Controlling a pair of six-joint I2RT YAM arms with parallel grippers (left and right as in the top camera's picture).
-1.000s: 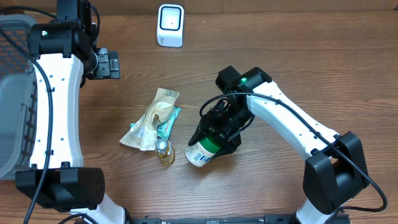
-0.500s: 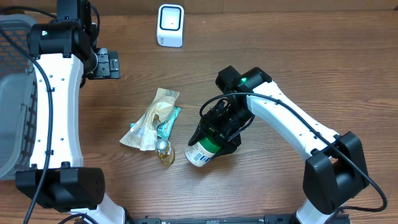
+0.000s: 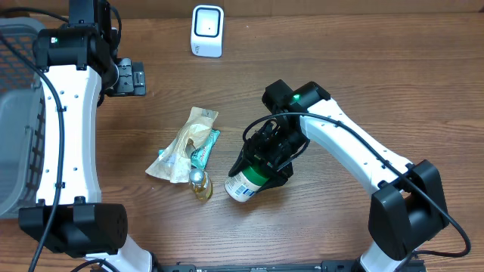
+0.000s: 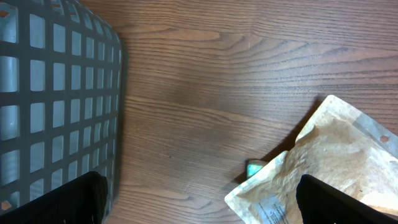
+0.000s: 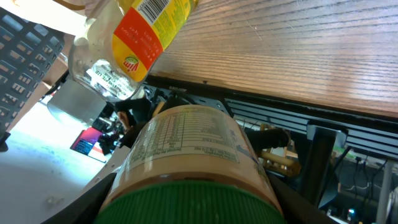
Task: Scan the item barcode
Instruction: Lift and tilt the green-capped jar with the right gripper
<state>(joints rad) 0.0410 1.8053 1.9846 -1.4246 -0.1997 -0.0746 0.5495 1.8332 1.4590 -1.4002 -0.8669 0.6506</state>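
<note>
The item is a tan jar (image 3: pixel 242 186) with a green lid and a printed label, gripped round its lid end by my right gripper (image 3: pixel 266 162). It lies tilted, base toward the table's front edge. The right wrist view shows the jar (image 5: pixel 189 146) filling the space between the black fingers (image 5: pixel 84 202), label text facing up. The white barcode scanner (image 3: pixel 207 30) stands at the table's far edge, well away from the jar. My left gripper (image 3: pixel 128 78) hangs open and empty at the far left, beside the basket; its fingers (image 4: pixel 81 199) are wide apart.
A grey mesh basket (image 3: pixel 15 113) fills the left edge. A brown paper pouch (image 3: pixel 184 143), a teal packet (image 3: pixel 204 149) and a small clear bottle with yellow liquid (image 3: pixel 200 186) lie left of the jar. The pouch (image 4: pixel 329 168) shows under the left wrist.
</note>
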